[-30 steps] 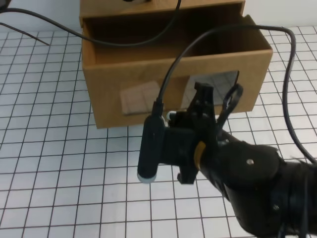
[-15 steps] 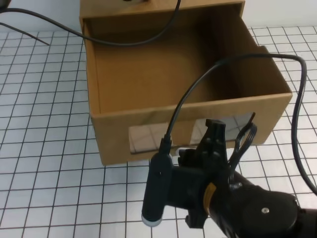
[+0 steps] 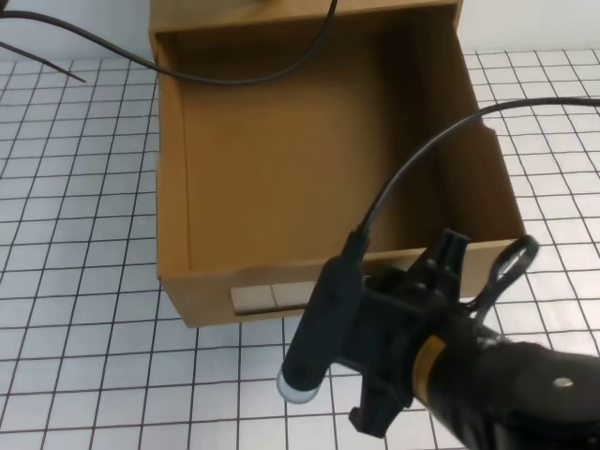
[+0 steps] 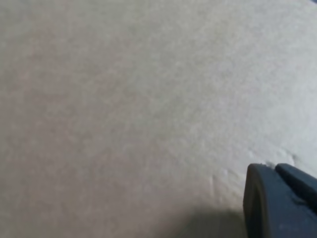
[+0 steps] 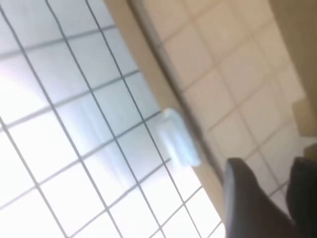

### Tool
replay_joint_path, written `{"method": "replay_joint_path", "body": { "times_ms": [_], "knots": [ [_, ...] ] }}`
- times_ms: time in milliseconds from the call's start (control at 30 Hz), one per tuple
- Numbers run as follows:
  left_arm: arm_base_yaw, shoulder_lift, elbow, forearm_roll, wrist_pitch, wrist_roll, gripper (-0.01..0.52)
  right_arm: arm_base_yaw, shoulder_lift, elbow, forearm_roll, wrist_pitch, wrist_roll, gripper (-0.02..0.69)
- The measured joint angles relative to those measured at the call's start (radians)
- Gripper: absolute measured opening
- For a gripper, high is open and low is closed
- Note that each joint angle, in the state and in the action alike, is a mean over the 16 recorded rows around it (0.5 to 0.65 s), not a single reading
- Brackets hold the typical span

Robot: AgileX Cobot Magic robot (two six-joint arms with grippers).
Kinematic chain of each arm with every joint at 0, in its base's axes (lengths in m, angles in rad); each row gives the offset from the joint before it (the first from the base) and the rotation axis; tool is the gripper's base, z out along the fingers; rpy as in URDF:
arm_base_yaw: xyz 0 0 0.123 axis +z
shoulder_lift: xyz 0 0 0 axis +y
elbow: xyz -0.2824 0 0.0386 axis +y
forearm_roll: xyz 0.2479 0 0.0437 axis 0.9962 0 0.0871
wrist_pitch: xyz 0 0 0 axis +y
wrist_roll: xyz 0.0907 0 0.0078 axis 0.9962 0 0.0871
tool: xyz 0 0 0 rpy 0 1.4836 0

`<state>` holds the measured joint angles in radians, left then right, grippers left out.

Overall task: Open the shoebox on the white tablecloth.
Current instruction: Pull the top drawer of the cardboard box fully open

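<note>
Shoebox on gridded tablecloth, drawer pulled far out, interior bare cardboard. Right tool just beside drawer front, near small white handle, touching nothing visible; fingers slightly apart. Left tool hard against plain cardboard; spread or pressed, cannot tell.

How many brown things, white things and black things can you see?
Brown: 1, the shoebox
White: 2, the white tablecloth and the small white handle
Black: 2, the right gripper and the left gripper
Total: 5
</note>
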<state>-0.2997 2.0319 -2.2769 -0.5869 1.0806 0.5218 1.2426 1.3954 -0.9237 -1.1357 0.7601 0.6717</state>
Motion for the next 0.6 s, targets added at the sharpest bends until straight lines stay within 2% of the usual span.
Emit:
{"method": "replay_joint_path", "body": {
  "times_ms": [200,400,600],
  "knots": [
    [0.000,-0.039,-0.035,0.012,0.024,0.000,-0.005,-0.001,-0.100,-0.007,0.070,0.025,0.016,0.143],
    [0.000,-0.103,-0.075,0.036,0.074,-0.006,-0.005,-0.033,-0.201,-0.011,0.099,0.070,0.041,0.078],
    [0.000,-0.201,-0.079,0.127,0.123,-0.034,-0.005,-0.149,-0.282,-0.011,0.126,0.095,0.065,0.015]
  ]
}}
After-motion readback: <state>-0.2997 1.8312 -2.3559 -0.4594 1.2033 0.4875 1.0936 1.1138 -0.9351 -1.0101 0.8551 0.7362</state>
